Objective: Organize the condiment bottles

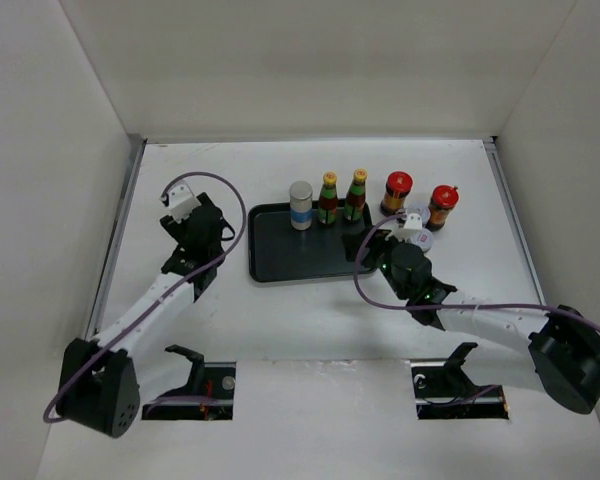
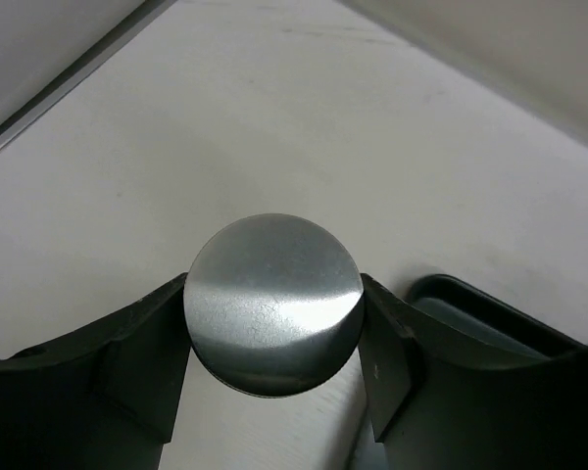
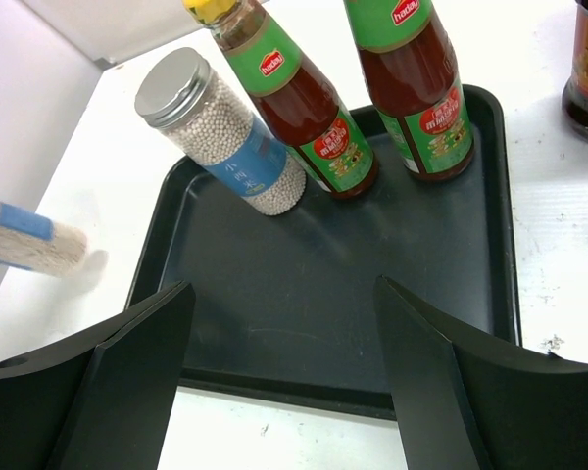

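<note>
Left gripper (image 2: pixel 273 338), half-closed, pinches the cylinder (image 2: pixel 272 284) off the tray's (image 2: pixel 490 304) left edge; your centred squeeze holds it across the middle.

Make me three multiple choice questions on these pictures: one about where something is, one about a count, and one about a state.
1. Where do the two red-capped bottles stand?
A on the table, right of the tray
B on the tray
C lying on their sides

2. How many bottles stand on the tray?
A one
B five
C three

3. How is the right pincer?
A shut on a bottle
B open and empty
C shut on the tray's rim

Answers:
1 A: both stand past the tray's right edge.
2 C: a silver-topped jar and two green-labelled bottles.
3 B: there is a wide gap with nothing in it.
</note>
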Available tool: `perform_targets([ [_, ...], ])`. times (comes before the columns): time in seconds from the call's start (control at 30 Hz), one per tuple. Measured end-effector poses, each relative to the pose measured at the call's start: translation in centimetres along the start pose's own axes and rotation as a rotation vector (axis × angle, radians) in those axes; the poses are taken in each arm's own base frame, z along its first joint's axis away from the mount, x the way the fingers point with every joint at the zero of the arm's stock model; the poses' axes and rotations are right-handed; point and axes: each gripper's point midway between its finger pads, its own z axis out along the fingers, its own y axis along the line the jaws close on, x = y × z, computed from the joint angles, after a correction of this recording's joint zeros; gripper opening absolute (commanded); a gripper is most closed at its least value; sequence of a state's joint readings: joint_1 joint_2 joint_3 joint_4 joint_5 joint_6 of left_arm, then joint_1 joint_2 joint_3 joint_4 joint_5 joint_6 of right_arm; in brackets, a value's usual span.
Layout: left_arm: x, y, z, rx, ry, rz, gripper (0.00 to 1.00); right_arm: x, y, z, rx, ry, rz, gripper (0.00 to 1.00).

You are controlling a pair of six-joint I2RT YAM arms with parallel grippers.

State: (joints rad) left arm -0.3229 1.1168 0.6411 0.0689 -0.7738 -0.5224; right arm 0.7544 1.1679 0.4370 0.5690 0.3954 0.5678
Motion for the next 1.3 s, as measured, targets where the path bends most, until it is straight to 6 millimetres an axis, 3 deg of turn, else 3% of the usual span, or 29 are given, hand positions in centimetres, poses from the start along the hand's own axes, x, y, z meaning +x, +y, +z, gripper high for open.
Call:
perform_targets([
  [0.13,-3.3,-4.5,-4.1,0.172,-0.06,-0.037,0.42,0.0,0.0,0.0,0.001,-0.001,-0.002,0.8],
  [0.27,-4.6,-9.1,-6.1,0.291,-0.063,-0.056,0.42,-0.1,0.0,0.0,0.0,-0.002,-0.003,0.8],
  [0.37,-3.2,-12.2,-6.1,0.345,-0.028,-0.028,0.42,-0.4,0.2,-0.1,-0.005,-0.012,0.002,0.8],
  [0.5,0.6,-14.9,-5.3,0.378,0.043,0.047,0.42,-1.5,0.6,-0.5,-0.018,-0.04,0.015,0.8],
  [0.63,4.3,-15.5,-3.9,0.366,0.105,0.12,0.42,-2.1,0.7,-0.6,-0.019,-0.058,0.022,0.8],
  [0.77,6.6,-15.7,-2.8,0.359,0.139,0.159,0.42,-2.1,0.7,-0.6,-0.018,-0.058,0.022,0.8],
  [1.03,6.9,-16.6,-1.8,0.373,0.118,0.149,0.48,-2.0,0.5,-0.6,-0.014,-0.056,0.02,0.8],
  [1.17,7.0,-16.9,-1.4,0.376,0.103,0.15,0.59,-1.7,0.2,-0.4,-0.002,-0.047,0.014,0.82],
  [1.3,7.3,-17.2,-1.0,0.377,0.086,0.159,0.76,-1.8,0.0,-0.3,0.004,-0.05,0.011,0.84],
])
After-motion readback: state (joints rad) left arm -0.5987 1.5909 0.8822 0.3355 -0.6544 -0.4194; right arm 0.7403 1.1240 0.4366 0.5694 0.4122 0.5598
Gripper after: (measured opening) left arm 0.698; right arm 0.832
